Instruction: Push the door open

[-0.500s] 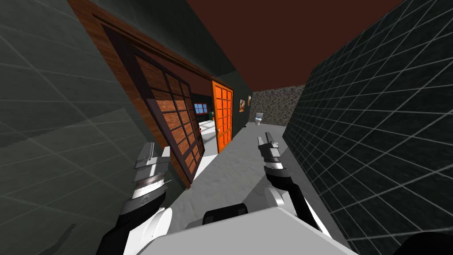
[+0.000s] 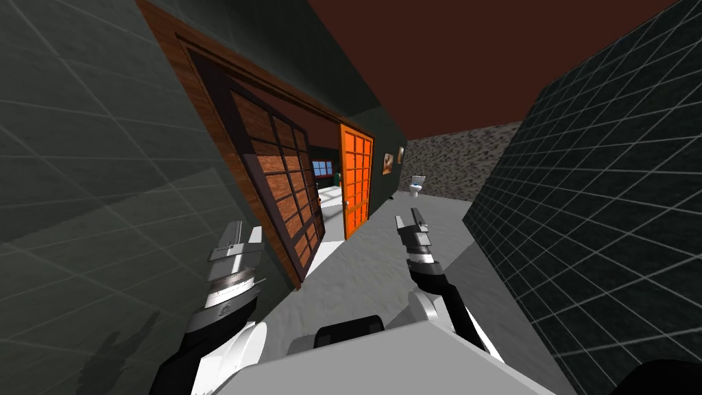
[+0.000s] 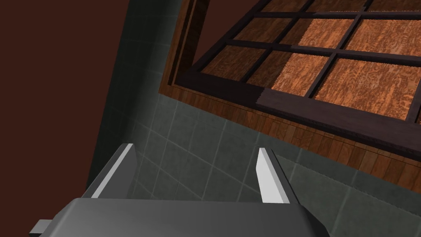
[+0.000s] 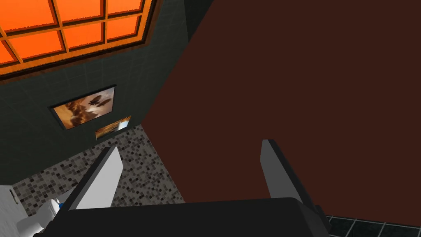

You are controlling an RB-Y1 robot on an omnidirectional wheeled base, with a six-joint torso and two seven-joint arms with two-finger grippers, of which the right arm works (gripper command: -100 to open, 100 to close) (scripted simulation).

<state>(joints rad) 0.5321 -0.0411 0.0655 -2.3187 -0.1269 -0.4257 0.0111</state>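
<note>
Both released, left pincer (image 2: 242, 232) near brown gridded door (image 2: 277, 182), right pincer (image 2: 410, 221) well apart

Wht/gry arms (image 2: 230, 284), dk-boxed grippers (image 3: 196, 147) (image 4: 189, 144)

A: Where are our arms?
B: Both reach forward: our left gripper (image 2: 241, 236) held close in, our right gripper (image 2: 408, 221) stretched farther ahead.
A: And our fingers (image 3: 267, 177)?
B: Spread apart on both.
</note>
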